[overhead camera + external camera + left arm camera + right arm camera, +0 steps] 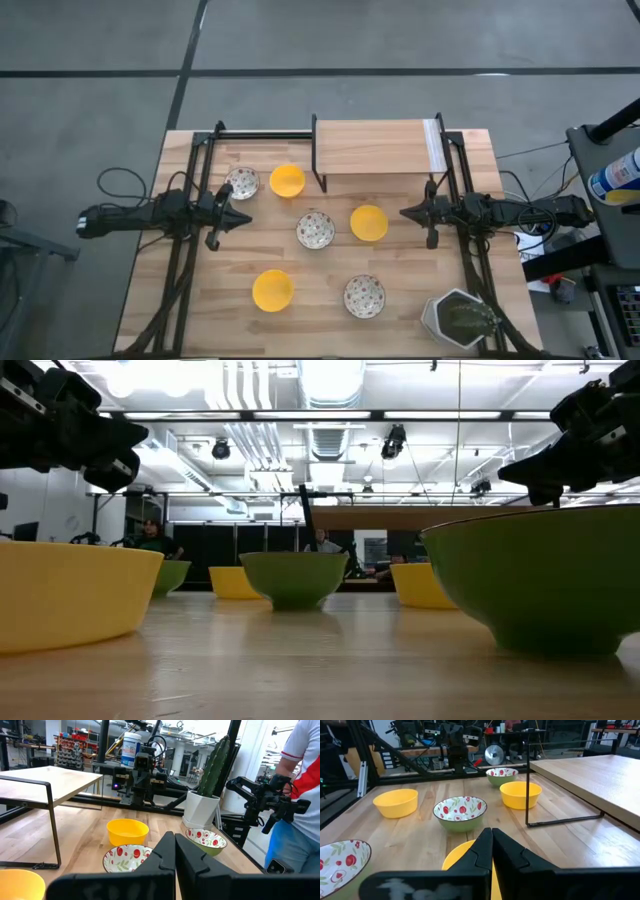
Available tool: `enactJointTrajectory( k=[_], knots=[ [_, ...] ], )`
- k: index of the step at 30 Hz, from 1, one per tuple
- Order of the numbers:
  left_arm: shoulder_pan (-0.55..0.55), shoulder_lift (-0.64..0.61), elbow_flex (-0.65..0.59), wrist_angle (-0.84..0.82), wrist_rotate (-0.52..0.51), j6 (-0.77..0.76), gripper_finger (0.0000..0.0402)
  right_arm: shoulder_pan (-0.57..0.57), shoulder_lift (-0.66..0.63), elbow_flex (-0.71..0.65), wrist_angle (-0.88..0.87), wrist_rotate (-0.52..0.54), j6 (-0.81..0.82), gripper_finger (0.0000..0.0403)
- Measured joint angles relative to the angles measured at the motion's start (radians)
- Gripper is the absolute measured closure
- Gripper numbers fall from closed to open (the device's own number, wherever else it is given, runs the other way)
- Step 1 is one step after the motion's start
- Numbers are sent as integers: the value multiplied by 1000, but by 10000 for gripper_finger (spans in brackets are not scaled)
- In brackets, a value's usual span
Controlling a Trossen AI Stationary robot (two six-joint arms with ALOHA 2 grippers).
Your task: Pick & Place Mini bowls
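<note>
On wooden tabletop (330,300): 6 mini bowls, loosely scattered, all upright, none touching. 3 plain yellow — yellow bowl by raised shelf (287,180), yellow bowl at centre-right (369,222), yellow bowl at near-left (272,289). 3 patterned, white inside with red marks, green outside — patterned bowl at far-left (242,182), patterned bowl at centre (315,230), patterned bowl at near-right (364,295).

Left gripper (243,217) held above table just beside far-left patterned bowl, jaws pressed together, holding nothing. Right gripper (407,212) held near centre-right yellow bowl, jaws likewise pressed together, empty.

Handling, judged: small, thin-walled, probably light; rigid, smooth and glossy, so likely slippery. Material not certain — plastic or glazed ceramic; treat as chippable. Round sides give no flat hold; best pinch across rim, 1 finger inside, 1 outside. Jaws need spreading first.

Also noted: wooden shelf (375,147) on black metal frame; grey hexagonal pot (455,318) at near-right corner
</note>
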State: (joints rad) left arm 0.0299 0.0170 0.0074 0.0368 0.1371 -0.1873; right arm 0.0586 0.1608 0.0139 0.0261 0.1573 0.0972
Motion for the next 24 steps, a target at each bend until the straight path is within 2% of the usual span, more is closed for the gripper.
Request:
enactJointTrajectory(
  k=[10, 12, 17, 24],
  knots=[
    [0, 0, 0, 0, 0, 0, 402, 0, 1, 0, 16, 0, 34, 394],
    [0, 0, 0, 0, 0, 0, 402, 0, -1, 0, 55, -1, 165, 394],
    [0, 0, 0, 0, 0, 0, 402, 0, -1, 0, 111, 9, 685, 394],
    [0, 0, 0, 0, 0, 0, 402, -1, 34, 0, 124, 109, 1020, 394]
  ],
)
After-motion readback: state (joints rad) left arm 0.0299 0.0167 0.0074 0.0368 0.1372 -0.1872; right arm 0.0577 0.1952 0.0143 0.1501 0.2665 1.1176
